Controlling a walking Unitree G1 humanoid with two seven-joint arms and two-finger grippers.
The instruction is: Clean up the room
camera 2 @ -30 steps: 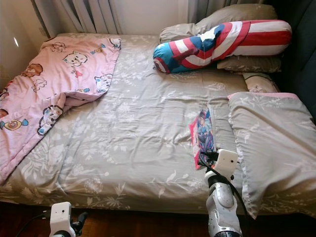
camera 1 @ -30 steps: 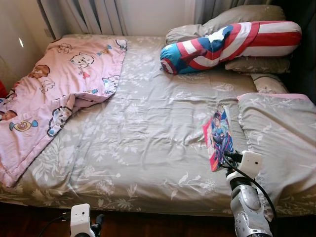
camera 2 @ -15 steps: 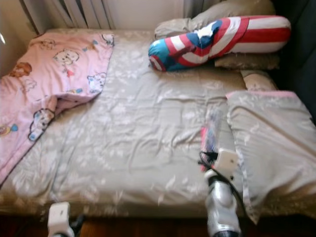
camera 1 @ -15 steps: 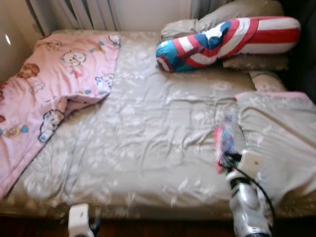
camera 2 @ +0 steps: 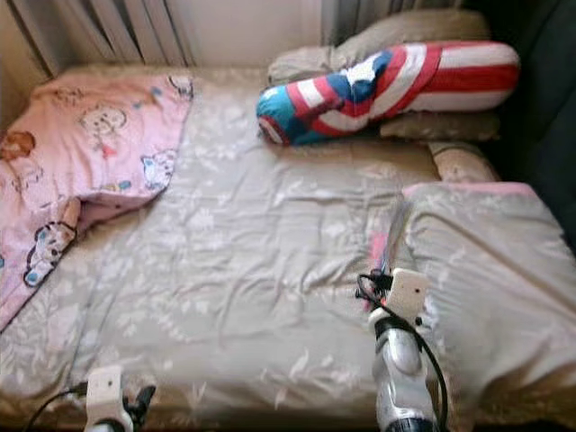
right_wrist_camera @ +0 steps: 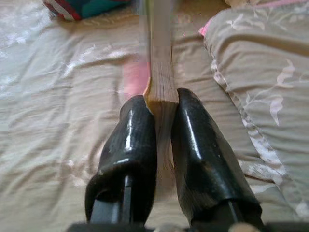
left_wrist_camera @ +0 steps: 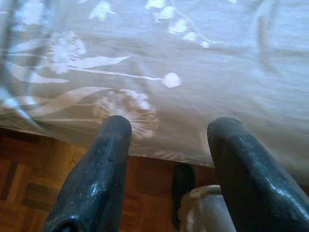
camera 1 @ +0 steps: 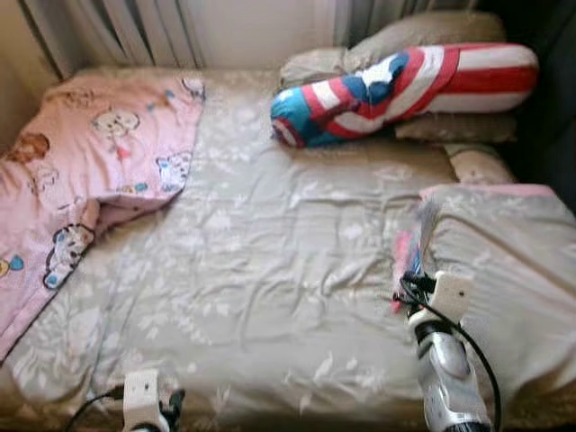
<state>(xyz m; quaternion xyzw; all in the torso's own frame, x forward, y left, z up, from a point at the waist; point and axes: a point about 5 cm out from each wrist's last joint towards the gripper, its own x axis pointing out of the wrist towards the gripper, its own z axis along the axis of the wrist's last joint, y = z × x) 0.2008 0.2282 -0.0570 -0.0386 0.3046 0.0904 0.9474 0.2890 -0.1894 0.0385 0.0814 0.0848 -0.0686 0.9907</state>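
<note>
**A:** What is in front of the robot?

**B:** A wide bed covered with a grey-beige sheet printed with white flowers (camera 1: 252, 261). That bed is the landmark for everything else. At its head lies a long bolster pillow in red, white and blue stripes with a star shield (camera 1: 396, 85), resting against grey pillows. A pink quilt with cartoon animals (camera 1: 81, 180) covers the bed's left side and hangs over that edge. A folded grey floral blanket with a pink edge (camera 1: 504, 261) sits on the bed's right side.

**A:** Where is the thing being tidied?

**B:** It is a thin book with a bright pink and blue cover (camera 1: 409, 252), near the bed's foot on the right, just beside the folded blanket. It stands on edge, tilted up off the sheet. The cover is blurred, so I cannot make out the picture on it.

**A:** And the grippers?

**B:** The right gripper (right_wrist_camera: 163, 118) is at the book's near end, its two black fingers (right_wrist_camera: 133, 145) clenched on the book's edge, one pressed to each side. The left gripper (left_wrist_camera: 166, 130) hangs low at the bed's foot edge, over wooden parquet floor (left_wrist_camera: 29, 183), fingers spread apart and grasping nothing.
</note>
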